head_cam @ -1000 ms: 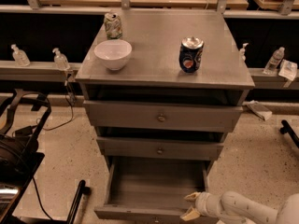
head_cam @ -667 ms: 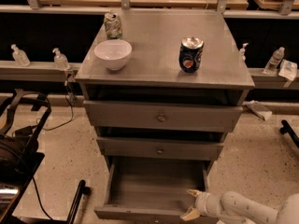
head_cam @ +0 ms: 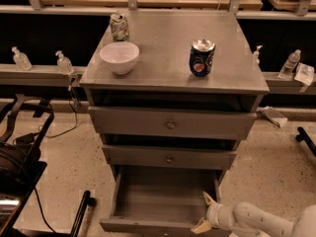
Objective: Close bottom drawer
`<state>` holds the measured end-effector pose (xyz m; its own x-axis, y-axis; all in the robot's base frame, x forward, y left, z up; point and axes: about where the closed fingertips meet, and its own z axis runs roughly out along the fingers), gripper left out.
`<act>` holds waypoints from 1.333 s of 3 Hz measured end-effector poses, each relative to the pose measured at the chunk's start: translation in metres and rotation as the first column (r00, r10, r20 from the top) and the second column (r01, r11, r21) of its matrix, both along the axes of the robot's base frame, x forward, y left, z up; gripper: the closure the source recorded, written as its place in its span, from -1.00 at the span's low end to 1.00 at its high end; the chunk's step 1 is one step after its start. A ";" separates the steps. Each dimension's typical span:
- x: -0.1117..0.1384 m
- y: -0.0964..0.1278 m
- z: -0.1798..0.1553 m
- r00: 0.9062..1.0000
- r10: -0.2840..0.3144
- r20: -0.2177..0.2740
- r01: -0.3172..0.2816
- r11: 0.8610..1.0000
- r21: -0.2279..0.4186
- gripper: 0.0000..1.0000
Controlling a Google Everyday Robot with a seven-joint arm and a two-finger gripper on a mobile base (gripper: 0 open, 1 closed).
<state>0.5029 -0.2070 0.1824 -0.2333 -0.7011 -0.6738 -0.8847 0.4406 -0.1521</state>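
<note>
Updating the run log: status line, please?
dull grey bottom drawer: pulled open | white two-finger gripper: open, at drawer's right front corner

Pulled-out dull grey bottom drawer [head_cam: 158, 204] projects toward the near side. The speckled floor [head_cam: 74, 162] to its left is passable as far as the black cart frame [head_cam: 29, 127]. The white gripper [head_cam: 204, 212], fingers spread, sits at the drawer's near right corner and blocks that approach.

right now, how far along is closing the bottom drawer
Done: the white arm's gripper is down at the front right corner of the dull grey bottom drawer, fingers open. In hand: lining up a push, apparently. Left: all of the closing; the drawer juts well out past the middle grey drawer, its inside showing.
</note>
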 end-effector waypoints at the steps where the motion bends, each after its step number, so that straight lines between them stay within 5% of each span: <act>1: -0.004 0.011 0.025 0.999 0.003 0.037 -0.002 1.000 -0.010 -1.00; 2: -0.032 0.047 0.088 0.992 0.035 0.123 -0.035 0.999 -0.007 -0.95; 3: -0.050 0.068 0.095 0.987 0.032 0.159 -0.043 0.997 0.067 -0.34; 4: -0.049 0.068 0.095 0.987 0.036 0.155 -0.046 0.997 0.061 0.10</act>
